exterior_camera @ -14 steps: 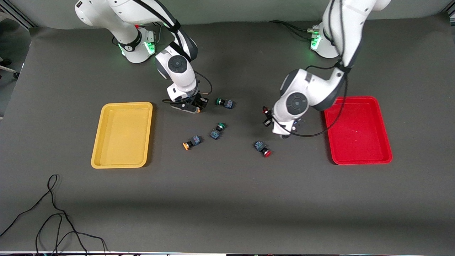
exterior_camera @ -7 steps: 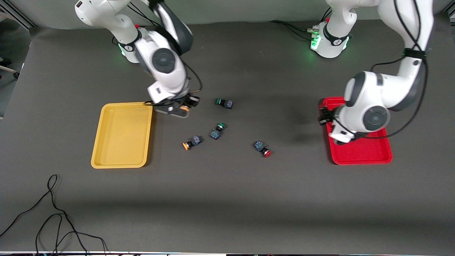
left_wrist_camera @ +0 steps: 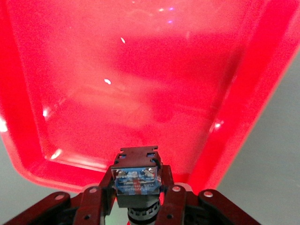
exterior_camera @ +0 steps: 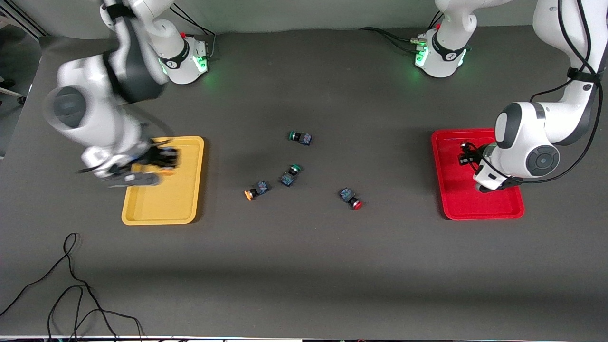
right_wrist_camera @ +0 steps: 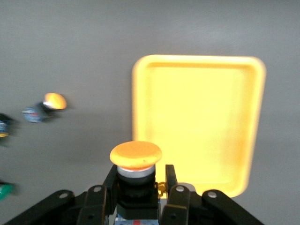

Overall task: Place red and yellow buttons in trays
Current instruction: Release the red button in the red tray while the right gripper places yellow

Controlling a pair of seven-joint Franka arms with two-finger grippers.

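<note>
The right gripper (right_wrist_camera: 137,197) is up in the air over the yellow tray (exterior_camera: 187,199), at the edge of the tray toward the right arm's end of the counter (exterior_camera: 304,266). Its fingers (right_wrist_camera: 171,185) are clamped on a yellow-capped button (right_wrist_camera: 136,157): the dark body sits between the two fingers and the orange-yellow cap stands out past their tips.

The left gripper (left_wrist_camera: 138,199) is over the red tray (exterior_camera: 446,199), above its floor. Its fingers (left_wrist_camera: 174,199) pinch the blue-black body of a button (left_wrist_camera: 137,177) from both sides, with the blocky end sticking out past the fingertips toward the tray; its cap is hidden between the fingers, so I cannot tell its colour.

Four more buttons lie on the counter between the two trays. A second yellow-capped button (exterior_camera: 255,190) is the one closest to the yellow tray. A red-capped button (exterior_camera: 351,198) is the one closest to the red tray. One green-capped button (exterior_camera: 289,175) lies just beside the second yellow-capped button, and another green-capped button (exterior_camera: 299,137) lies farther from the front camera than it.
</note>
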